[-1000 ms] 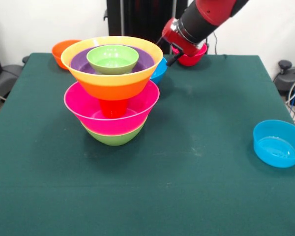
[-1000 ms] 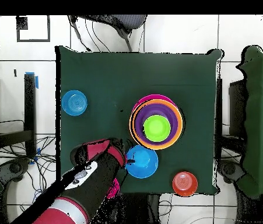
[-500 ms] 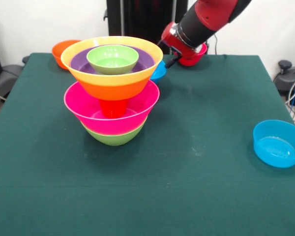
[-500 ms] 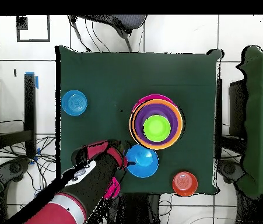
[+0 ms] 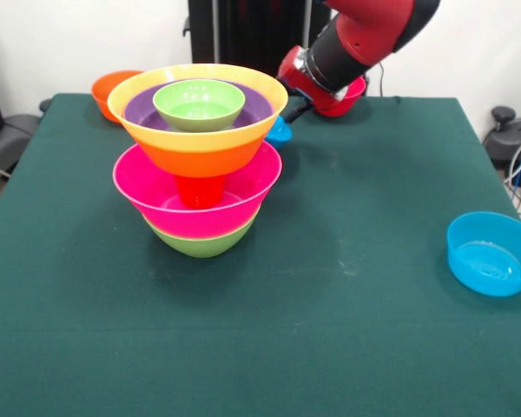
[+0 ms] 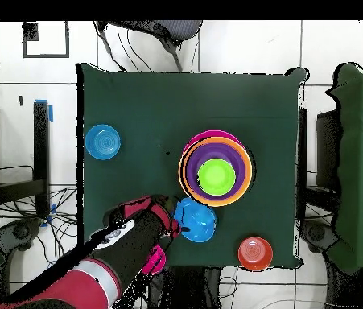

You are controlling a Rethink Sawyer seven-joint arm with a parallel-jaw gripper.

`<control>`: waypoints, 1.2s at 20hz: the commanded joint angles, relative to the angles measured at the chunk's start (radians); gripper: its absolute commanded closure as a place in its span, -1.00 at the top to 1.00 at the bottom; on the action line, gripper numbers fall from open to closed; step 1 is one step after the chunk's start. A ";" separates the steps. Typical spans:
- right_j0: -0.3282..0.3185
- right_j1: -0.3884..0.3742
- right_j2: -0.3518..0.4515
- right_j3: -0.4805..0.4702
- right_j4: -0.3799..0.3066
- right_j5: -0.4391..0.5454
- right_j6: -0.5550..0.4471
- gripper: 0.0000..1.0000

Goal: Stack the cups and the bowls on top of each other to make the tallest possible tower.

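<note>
**Colours of the bowls, cup, arm and table**

The table (image 5: 347,287) is covered in a plain dark green cloth. In the tower (image 5: 198,161), a light green bowl (image 5: 201,245) is seen lowest, with a glossy hot pink bowl (image 5: 156,195) above it. A red-orange cup (image 5: 200,190) is seen inside the pink bowl. The large bowl (image 5: 200,143) above is banded in yellow over orange, a purple bowl (image 5: 252,109) is shown within it, and a lime green small bowl (image 5: 199,102) lies on top. Apart from the tower, a bright blue bowl (image 5: 491,254), a second blue bowl (image 6: 195,220), an orange bowl (image 5: 108,87) and a hot pink bowl (image 5: 340,98) are seen. The arm (image 5: 356,39) is coloured red and black.
</note>
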State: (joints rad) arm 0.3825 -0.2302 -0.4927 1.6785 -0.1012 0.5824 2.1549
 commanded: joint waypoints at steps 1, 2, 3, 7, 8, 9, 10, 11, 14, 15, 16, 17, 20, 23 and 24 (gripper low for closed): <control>0.015 0.055 0.078 -0.016 0.064 -0.099 0.233 1.00; 0.017 0.054 0.079 -0.012 0.066 -0.100 0.234 1.00; 0.017 0.053 0.080 -0.011 0.067 -0.101 0.232 1.00; 0.016 0.042 0.076 -0.006 0.072 -0.095 0.228 1.00; 0.015 0.038 0.076 -0.002 0.074 -0.097 0.229 1.00; 0.010 0.033 0.074 -0.007 0.075 -0.087 0.223 1.00; 0.012 0.028 0.076 0.000 0.076 -0.088 0.223 1.00; 0.014 0.022 0.078 0.008 0.077 -0.089 0.223 1.00; 0.010 0.015 0.080 0.013 0.078 -0.092 0.218 1.00; 0.008 0.017 0.081 0.014 0.079 -0.095 0.217 1.00; 0.006 0.018 0.083 0.014 0.081 -0.096 0.216 1.00; 0.003 0.019 0.087 0.014 0.082 -0.098 0.213 1.00; 0.005 0.020 0.088 0.014 0.086 -0.095 0.212 1.00; 0.008 0.004 0.089 0.022 0.090 -0.079 0.207 1.00; 0.010 -0.001 0.089 0.025 0.092 -0.075 0.206 1.00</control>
State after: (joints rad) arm 0.3922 -0.2186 -0.4944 1.6822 -0.0705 0.5693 2.1554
